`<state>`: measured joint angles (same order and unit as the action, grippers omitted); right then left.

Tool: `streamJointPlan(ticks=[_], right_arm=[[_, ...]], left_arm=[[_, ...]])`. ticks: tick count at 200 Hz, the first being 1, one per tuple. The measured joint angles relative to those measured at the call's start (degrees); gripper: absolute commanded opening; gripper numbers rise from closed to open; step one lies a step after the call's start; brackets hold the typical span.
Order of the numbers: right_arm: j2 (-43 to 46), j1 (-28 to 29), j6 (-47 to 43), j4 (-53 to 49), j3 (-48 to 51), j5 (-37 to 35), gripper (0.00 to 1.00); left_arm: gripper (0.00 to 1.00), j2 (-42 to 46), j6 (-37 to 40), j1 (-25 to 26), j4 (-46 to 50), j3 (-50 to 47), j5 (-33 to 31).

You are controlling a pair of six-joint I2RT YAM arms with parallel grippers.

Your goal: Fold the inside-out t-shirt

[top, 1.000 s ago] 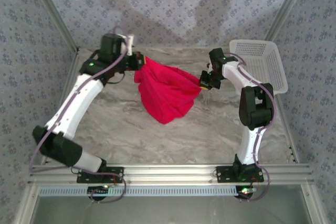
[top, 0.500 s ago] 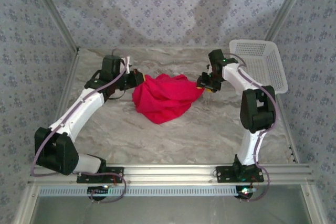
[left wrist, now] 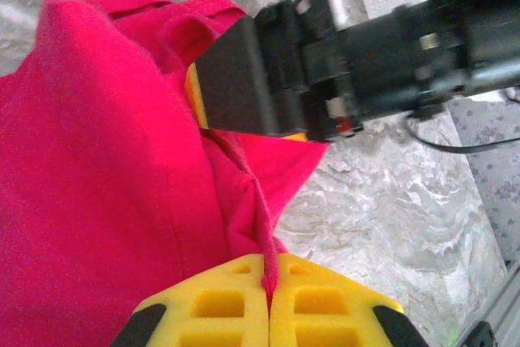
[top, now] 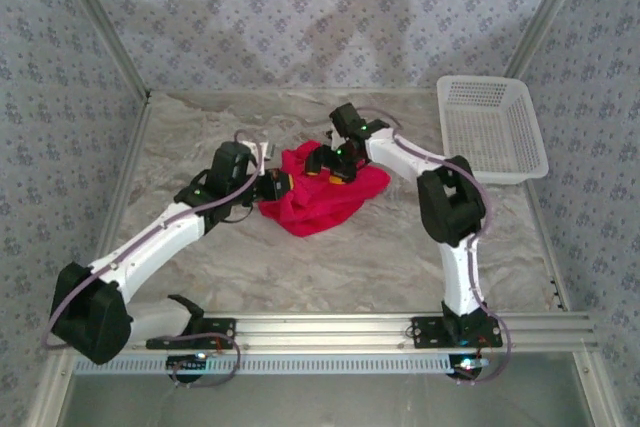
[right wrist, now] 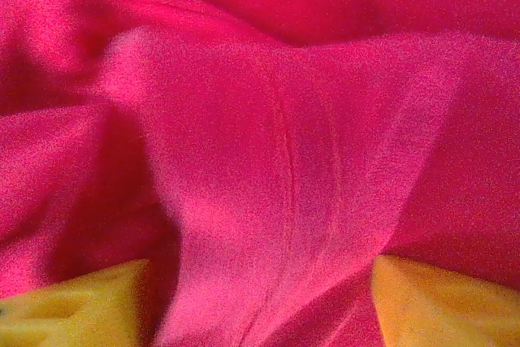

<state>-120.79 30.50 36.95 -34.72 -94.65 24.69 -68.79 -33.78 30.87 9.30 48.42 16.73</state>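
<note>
The inside-out t-shirt lies in a bunched red heap at the middle of the table. My left gripper is at the heap's left edge. In the left wrist view its yellow fingers are shut on a thin fold of the red fabric. My right gripper hangs over the top of the heap, and its black body is close ahead in the left wrist view. It is open: its yellow fingertips stand wide apart, with a raised ridge of red cloth between them.
A white plastic basket stands at the back right of the marble-patterned table. Patterned walls close in the back and sides. An aluminium rail with the arm bases runs along the near edge.
The right gripper let go of the shirt's right edge and swung left over the shirt. The left gripper came down toward the middle with its edge, and the stretched shirt dropped into a heap.
</note>
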Motion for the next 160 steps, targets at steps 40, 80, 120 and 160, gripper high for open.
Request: streamJointPlan(ticks=[40,80,120,160], right_arm=[[-1.5,-1.2,1.5,-0.7,-0.2,0.7,0.0],[11.3,-6.0,-3.3,-4.9,2.5,-0.3,0.0],[31.6,-12.7,-6.0,-1.5,18.2,2.0,0.0],[28.7,-20.2,-6.2,0.1,30.4,5.6,0.0]], left_arm=[[0.0,2.7,-0.1,1.6,-1.8,-5.0,-1.1],[0.02,2.6,0.3,2.1,-2.7,-8.2,-3.1],[0.04,-1.1,0.3,3.4,-8.5,-8.3,-4.3],[0.32,-3.7,1.2,4.9,-8.0,-5.7,-6.5]])
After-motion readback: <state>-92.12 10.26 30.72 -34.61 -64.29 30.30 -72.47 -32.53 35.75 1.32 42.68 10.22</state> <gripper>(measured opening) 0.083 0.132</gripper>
